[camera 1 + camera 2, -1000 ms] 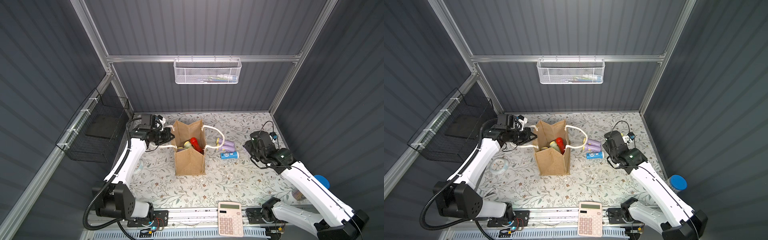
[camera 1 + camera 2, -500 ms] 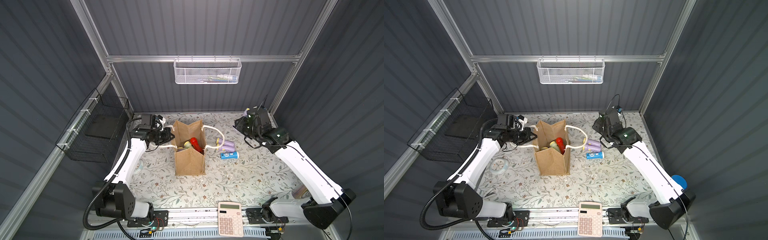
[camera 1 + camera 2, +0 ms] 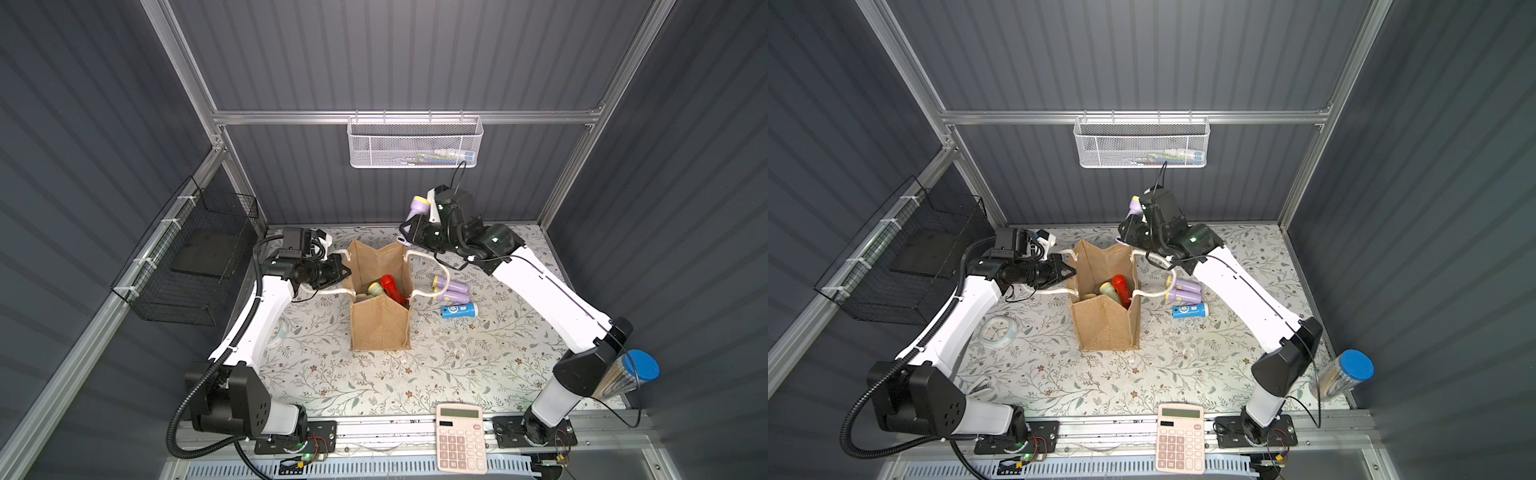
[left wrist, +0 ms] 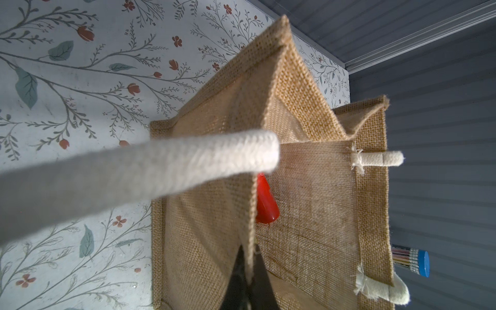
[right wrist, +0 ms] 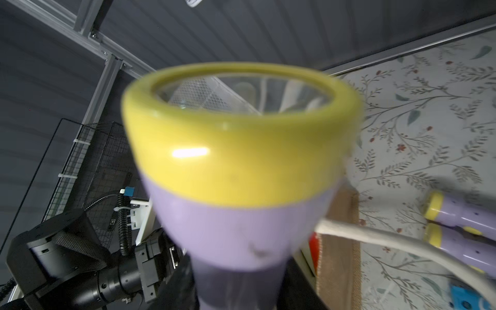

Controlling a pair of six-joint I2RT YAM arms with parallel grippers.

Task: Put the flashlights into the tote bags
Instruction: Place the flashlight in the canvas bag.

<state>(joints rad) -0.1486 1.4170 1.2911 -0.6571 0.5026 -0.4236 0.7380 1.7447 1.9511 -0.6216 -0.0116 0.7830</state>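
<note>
Mid-surface, nearer the back edge: jute bag (image 3: 380,328) stands upright on the floral table (image 3: 457,374), mouth open, white rope handles (image 4: 161,166) flopped outward.

Left claw (image 3: 343,272) is at the bag's left wall, pinched closed on the top rim of the fabric. Left wrist view shows the fingertips (image 4: 236,284) either side of that rim.

Right claw (image 3: 409,226) is up in the air over the bag's back right corner, clamped around the body of a lilac flashlight (image 3: 418,206), yellow head pointing up. Right wrist view is mostly that head, blurred.

Inside the bag: red flashlight (image 3: 392,286) and a pale green one (image 3: 376,288); anything lower is too hidden to count.

On the surface between bag and right edge: two lilac flashlights (image 3: 453,291) side by side, touching, heads at the right handle loop. Blue flashlight (image 3: 459,310) lies just in front of them, apart from the bag.
</note>
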